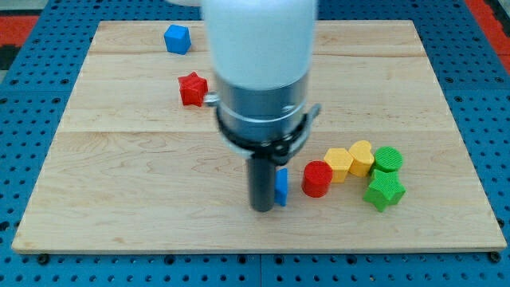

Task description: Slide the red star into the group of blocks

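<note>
The red star [192, 88] lies at the upper left of the wooden board [119, 167], far from the group of blocks. The group sits at the lower right: a red cylinder [317, 178], a yellow hexagon [339, 163], a yellow block [361, 157], a green cylinder [388, 160] and a green star [385, 192]. A blue block [282, 186] stands just left of the red cylinder. My tip [263, 208] is low in the middle, touching the blue block's left side and well below and right of the red star.
A blue cube [177, 38] sits alone near the board's top left edge. The arm's white and grey body [261, 72] hides the board's top middle. Blue pegboard [24, 96] surrounds the board.
</note>
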